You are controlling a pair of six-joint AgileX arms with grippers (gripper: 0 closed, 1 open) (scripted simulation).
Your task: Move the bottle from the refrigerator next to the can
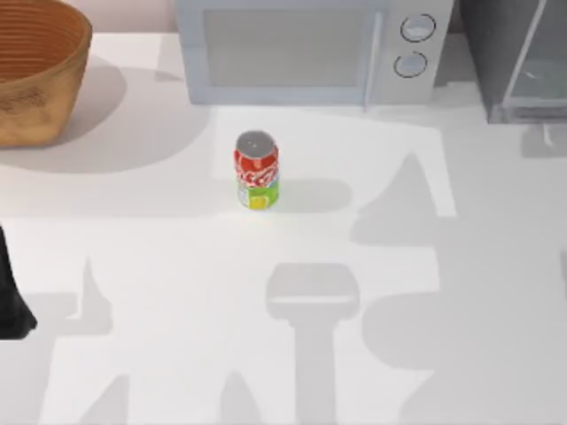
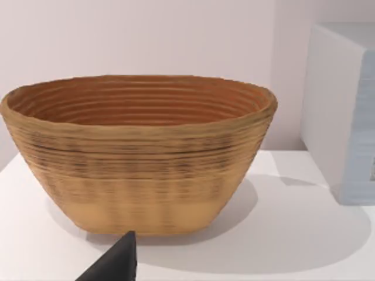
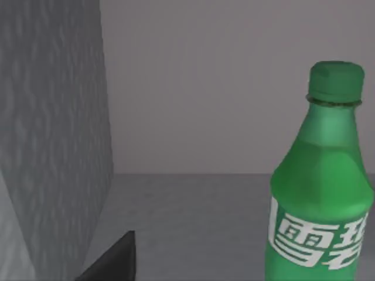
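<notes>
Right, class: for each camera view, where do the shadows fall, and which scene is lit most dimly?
Top view: the can casts a soft shadow toward the table's right, and dark arm-shaped shadows cross the table. Left wrist view: the basket throws a pale shadow on the table beneath and beside it. Right wrist view: dimmest, the bottle standing among grey refrigerator walls.

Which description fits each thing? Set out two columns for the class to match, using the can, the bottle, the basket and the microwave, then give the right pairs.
Things:
1. can
2. bottle
3. basket
4. microwave

Descriptions:
A. woven, at the table's back left
B. green, upright inside the refrigerator
C. red, upright on the open table
D. light grey, two round knobs

Pairs: 1-C, 2-B, 3-A, 4-D
</notes>
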